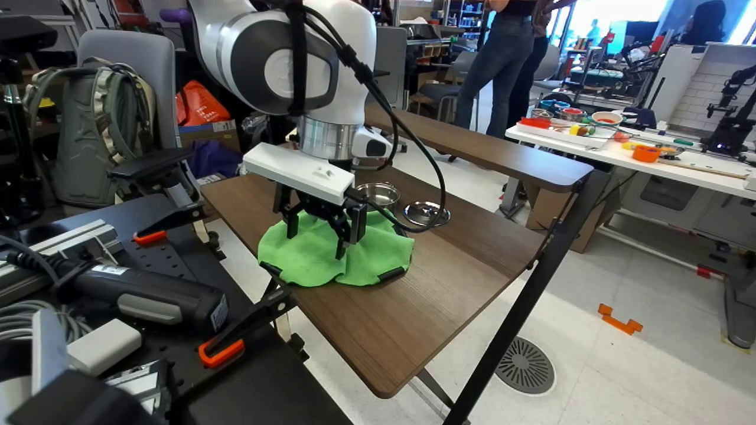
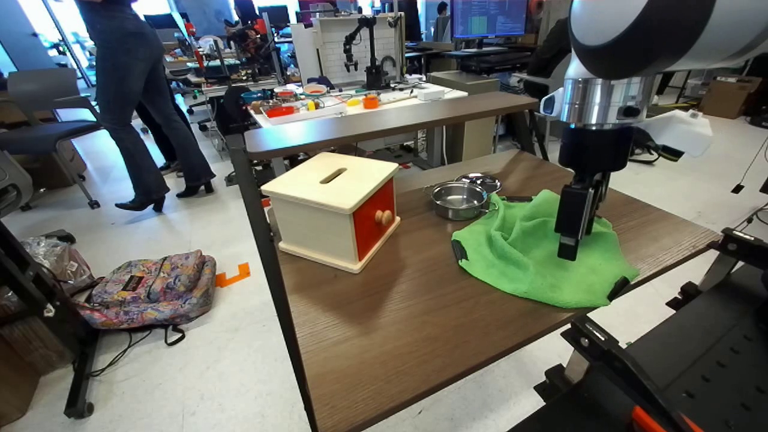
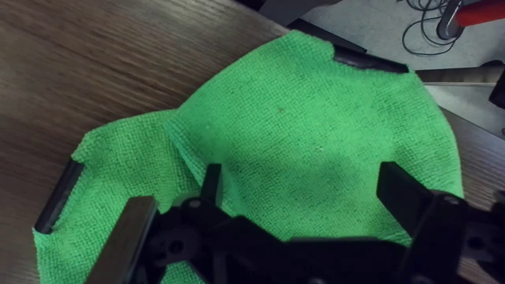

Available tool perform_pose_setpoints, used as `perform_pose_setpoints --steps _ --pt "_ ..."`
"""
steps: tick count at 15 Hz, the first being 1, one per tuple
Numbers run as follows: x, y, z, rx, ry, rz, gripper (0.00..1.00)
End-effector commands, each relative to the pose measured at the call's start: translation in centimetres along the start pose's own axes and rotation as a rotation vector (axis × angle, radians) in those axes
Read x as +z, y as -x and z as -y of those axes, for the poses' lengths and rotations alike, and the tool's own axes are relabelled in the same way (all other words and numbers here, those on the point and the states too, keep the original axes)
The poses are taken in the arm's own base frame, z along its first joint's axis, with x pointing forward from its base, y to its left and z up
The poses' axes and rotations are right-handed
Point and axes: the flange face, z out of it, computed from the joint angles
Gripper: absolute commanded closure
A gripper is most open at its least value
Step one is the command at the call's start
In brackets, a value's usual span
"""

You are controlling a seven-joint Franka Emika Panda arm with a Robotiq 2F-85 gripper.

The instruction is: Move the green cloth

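The green cloth (image 1: 307,265) lies rumpled on the brown table, with black strips along its edge. It also shows in an exterior view (image 2: 540,276) and in the wrist view (image 3: 300,118), where a fold runs left of the middle. My gripper (image 1: 316,243) points down over the cloth and is open, with cloth visible between its fingers in the wrist view (image 3: 300,169). In an exterior view the gripper (image 2: 576,245) has its fingertips at or just above the cloth; I cannot tell whether they touch it. Part of the cloth is hidden behind the gripper.
A steel pot (image 2: 459,201) and a shiny lid (image 1: 426,213) stand beside the cloth. A wooden box (image 2: 330,210) with a red drawer front stands farther along the table (image 2: 384,336). A raised brown shelf (image 1: 490,147) runs along one table side. Black clamps (image 1: 254,316) sit near the edge.
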Motion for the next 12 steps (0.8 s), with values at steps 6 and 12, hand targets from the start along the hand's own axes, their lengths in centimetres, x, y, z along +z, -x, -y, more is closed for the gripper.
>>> perform_pose_setpoints --steps 6,12 --pt "1.0 -1.9 -1.1 -0.015 0.059 -0.009 0.0" --pt "3.1 -2.6 -2.5 -0.029 0.092 0.011 0.0"
